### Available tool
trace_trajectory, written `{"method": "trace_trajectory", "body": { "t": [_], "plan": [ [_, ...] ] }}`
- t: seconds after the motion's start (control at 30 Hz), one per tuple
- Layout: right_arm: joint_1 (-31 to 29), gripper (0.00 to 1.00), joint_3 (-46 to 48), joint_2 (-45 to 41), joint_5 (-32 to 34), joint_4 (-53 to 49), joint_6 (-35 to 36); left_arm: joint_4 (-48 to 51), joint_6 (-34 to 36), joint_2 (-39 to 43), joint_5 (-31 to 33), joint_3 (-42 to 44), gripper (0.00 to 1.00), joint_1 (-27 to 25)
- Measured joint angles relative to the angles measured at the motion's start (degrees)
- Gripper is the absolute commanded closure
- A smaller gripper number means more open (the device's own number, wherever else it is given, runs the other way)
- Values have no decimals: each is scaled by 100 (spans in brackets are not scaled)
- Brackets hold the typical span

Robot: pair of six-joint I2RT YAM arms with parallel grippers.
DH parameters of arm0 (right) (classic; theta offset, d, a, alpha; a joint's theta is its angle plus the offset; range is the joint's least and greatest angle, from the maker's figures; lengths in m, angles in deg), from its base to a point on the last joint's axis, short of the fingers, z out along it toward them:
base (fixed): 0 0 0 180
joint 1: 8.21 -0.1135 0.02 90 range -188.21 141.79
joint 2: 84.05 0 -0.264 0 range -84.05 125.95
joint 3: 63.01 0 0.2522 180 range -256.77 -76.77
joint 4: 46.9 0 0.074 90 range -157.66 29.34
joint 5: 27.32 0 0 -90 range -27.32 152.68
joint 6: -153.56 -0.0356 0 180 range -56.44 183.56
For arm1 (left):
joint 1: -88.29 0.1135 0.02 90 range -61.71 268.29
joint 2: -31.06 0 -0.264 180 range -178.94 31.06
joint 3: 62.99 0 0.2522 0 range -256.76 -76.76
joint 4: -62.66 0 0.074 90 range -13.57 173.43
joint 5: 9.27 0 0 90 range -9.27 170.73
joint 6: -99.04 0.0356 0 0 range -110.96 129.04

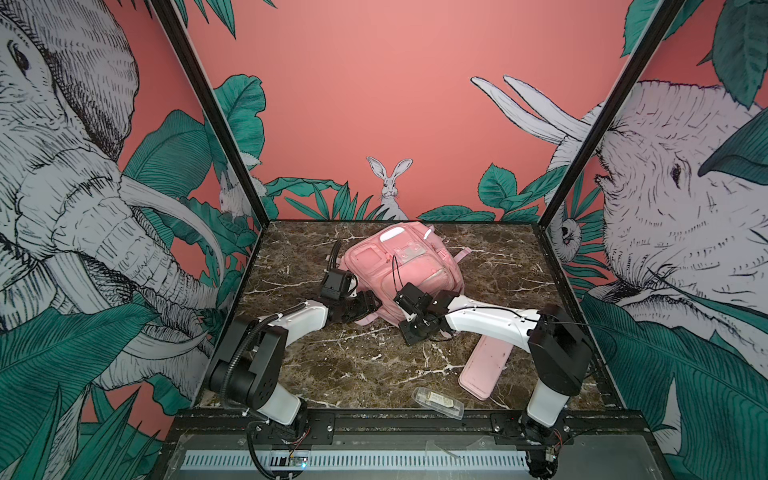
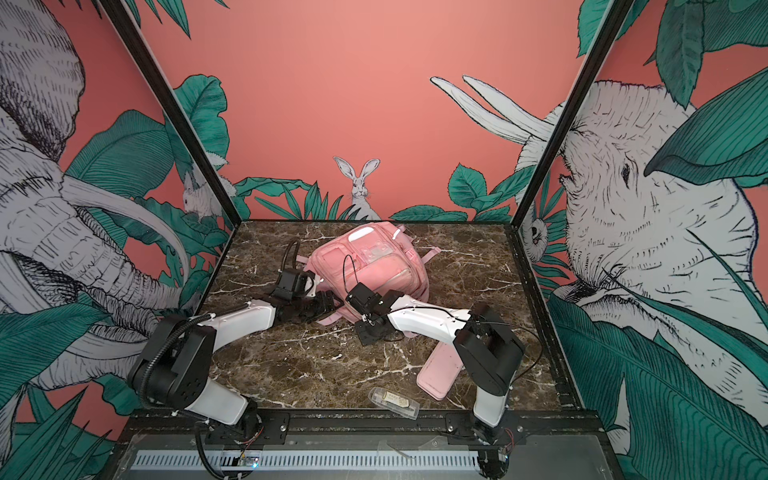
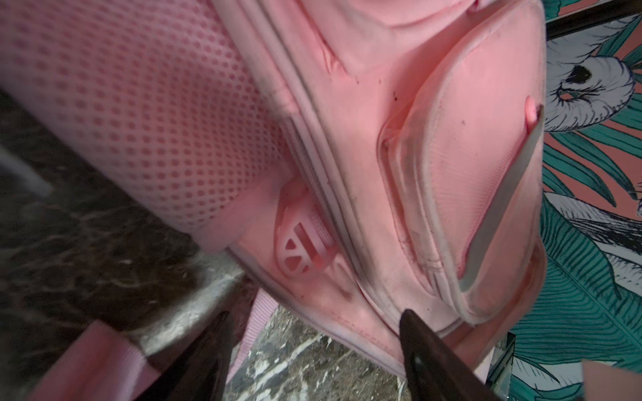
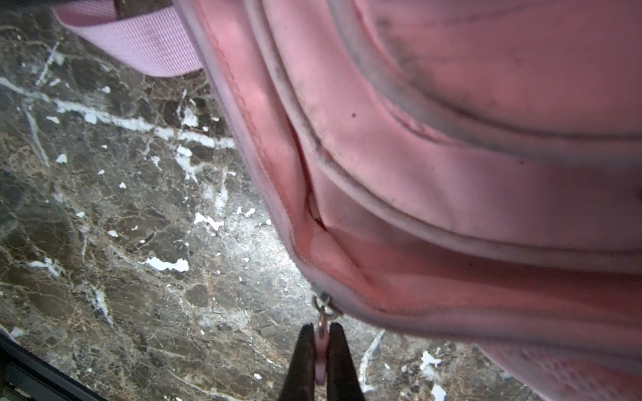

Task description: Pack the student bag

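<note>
Top views, tabletop (image 1: 353, 365) as clock face, 6 o'clock nearest.

Clear plastic case (image 1: 438, 402) at 5 o'clock by the near edge; pale card-like item inside, too small to identify. Just beyond, flat pink pencil case (image 1: 484, 365) at 4 o'clock, closed, contents hidden, far end tucked under the right arm.

Right fingers (image 4: 305, 350) clenched on pink zip pull (image 4: 321, 342), at 6 o'clock of the student bag (image 1: 399, 266). Pull hangs from metal slider (image 4: 324, 303) on the bag's near edge seam.

Left fingers (image 3: 422, 343) released, spread wide, grasping nothing, at 7 o'clock of the bag. One tip just beside the bag's edge seam, contact unclear; pink strap (image 3: 258, 309) lying between the two tips.

Bag front-up on tabletop, centre toward 12 o'clock, seen in both top views (image 2: 370, 266). Front pockets zipped; inside not visible.
</note>
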Motion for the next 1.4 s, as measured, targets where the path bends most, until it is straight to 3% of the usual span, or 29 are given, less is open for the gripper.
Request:
{"method": "trace_trajectory", "body": {
  "t": [0.1, 0.33, 0.5, 0.77, 1.03, 1.4],
  "plan": [
    [-2, 100, -7, 0, -4, 2, -4, -105, -192, -168, 7, 2, 33, -229],
    [-11, 100, -168, 63, -17, -42, -7, -511, -503, -380, -26, 0, 81, -385],
    [-15, 100, -177, 68, 17, -48, 4, -308, -378, -433, 13, -129, 100, -337],
    [68, 100, 35, 26, 177, 120, 179, 109, -20, -422, -186, -282, 100, 186],
    [660, 100, 549, -420, -59, 409, 476, 492, 356, -358, -461, -420, 100, 555],
    [1366, 100, 994, -791, 24, 146, 756, 796, 695, -286, -319, -511, 100, 1005]
  ]
}}
